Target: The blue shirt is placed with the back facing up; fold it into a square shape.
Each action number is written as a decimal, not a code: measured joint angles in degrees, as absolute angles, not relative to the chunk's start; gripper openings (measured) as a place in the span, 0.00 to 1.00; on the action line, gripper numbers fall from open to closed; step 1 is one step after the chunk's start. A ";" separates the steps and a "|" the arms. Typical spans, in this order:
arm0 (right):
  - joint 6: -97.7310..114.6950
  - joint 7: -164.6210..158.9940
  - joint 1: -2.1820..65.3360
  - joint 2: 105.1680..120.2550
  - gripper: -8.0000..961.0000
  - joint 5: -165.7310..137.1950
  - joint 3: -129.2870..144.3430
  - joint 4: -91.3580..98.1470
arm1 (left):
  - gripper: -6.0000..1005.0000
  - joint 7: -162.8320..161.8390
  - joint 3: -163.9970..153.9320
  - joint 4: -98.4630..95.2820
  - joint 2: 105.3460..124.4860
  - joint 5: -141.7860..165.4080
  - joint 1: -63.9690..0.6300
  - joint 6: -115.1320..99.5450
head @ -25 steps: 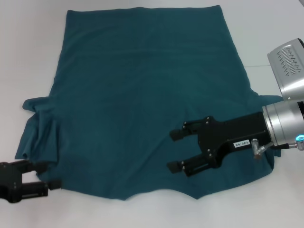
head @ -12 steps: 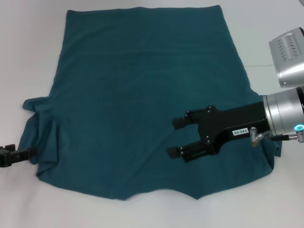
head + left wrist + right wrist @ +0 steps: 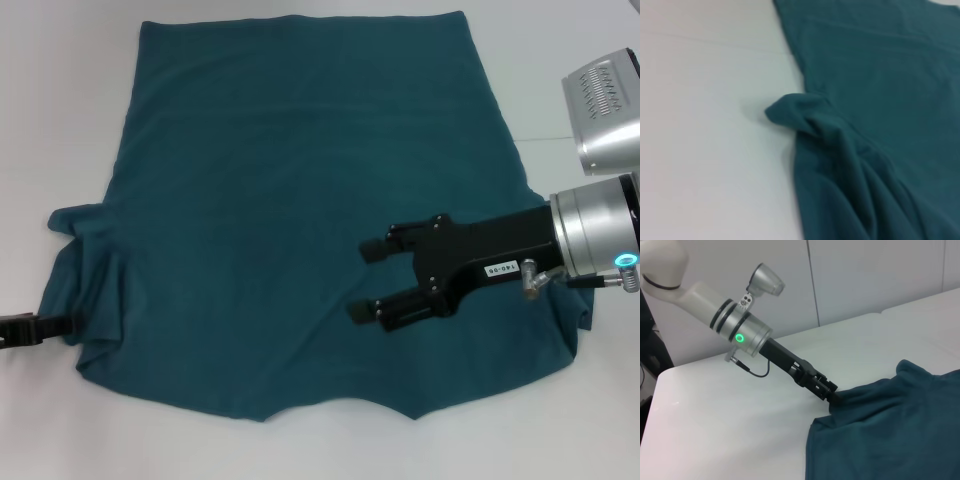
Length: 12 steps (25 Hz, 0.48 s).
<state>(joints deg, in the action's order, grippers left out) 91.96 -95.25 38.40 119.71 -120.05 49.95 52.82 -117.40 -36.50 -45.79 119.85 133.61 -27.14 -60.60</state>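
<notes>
The blue shirt [image 3: 290,200] lies spread back up on the white table [image 3: 60,120]. Its left sleeve [image 3: 80,225] is bunched and wrinkled; this also shows in the left wrist view [image 3: 805,112]. My left gripper [image 3: 58,324] is at the shirt's left edge, low on the sleeve side. In the right wrist view my left gripper [image 3: 834,396] is pinched shut on the cloth edge of the shirt [image 3: 900,430]. My right gripper [image 3: 366,281] is open and empty, and hovers over the shirt's lower right part with its fingers pointing left.
White table surface surrounds the shirt on all sides. The silver right arm body [image 3: 600,240] reaches in over the shirt's right sleeve. A white wall [image 3: 865,275] stands behind the table's left side.
My left gripper has moved from the shirt's front left corner, where it was open, to the left sleeve edge and shut on the cloth. The right gripper has barely shifted.
</notes>
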 joint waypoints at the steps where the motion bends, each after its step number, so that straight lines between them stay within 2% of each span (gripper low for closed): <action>1: 91.91 -95.25 38.40 119.71 0.95 -120.04 49.88 52.82 | 0.83 -117.75 -36.90 -45.79 120.03 134.03 -27.18 -59.47; 12: 90.33 -95.22 38.36 119.71 0.95 -119.97 49.96 52.57 | 0.79 -117.57 -37.44 -46.31 121.37 134.99 -27.54 -57.46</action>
